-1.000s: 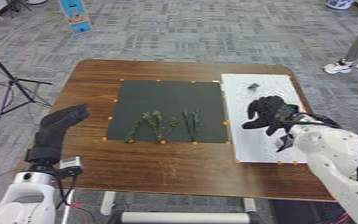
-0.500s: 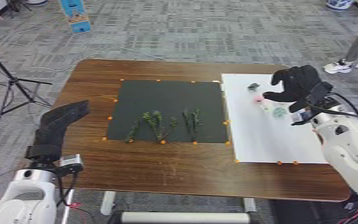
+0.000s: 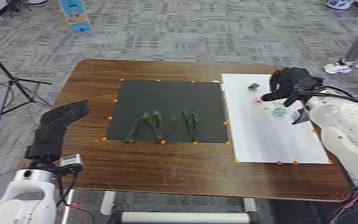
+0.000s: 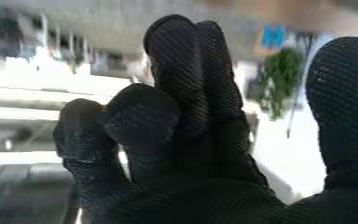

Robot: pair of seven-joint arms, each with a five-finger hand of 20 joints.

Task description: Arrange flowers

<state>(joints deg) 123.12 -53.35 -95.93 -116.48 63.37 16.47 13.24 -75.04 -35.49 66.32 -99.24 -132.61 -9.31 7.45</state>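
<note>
Right hand [image 3: 293,84] is raised over the far right part of the white sheet [image 3: 278,145] on the brown tabletop [image 3: 180,172]. Its state: open, thumb standing well apart from the fingers. The right wrist view agrees: the fingers of the right hand [image 4: 193,197] extend, some slightly bent, and leafy greenery [image 4: 282,75] with a thin dark stem shows through the gap between thumb and fingers; contact with it cannot be told. On the sheet, a small dark green piece [image 3: 253,86] lies just left of the right hand. A pink bloom [image 3: 257,100] sits to the hand's left and a little nearer the robot; a pale green bloom [image 3: 279,112] lies on the near side of the hand. Well to the left of the right hand is the dark mat [image 3: 171,95], carrying flower stems along its near part: a leaning sprig [image 3: 133,131] farthest from the hand, a fuller leafy bunch [image 3: 156,124] in between, and thin upright-lying stems [image 3: 191,124] closest to the hand. Orange markers line the edges of mat and sheet. Left hand [image 3: 63,119] is held at the left side of the tabletop, left of the leaning sprig and apart from it, fingers extended. A tripod [image 3: 13,79] stands on the floor farther left of this hand.
</note>
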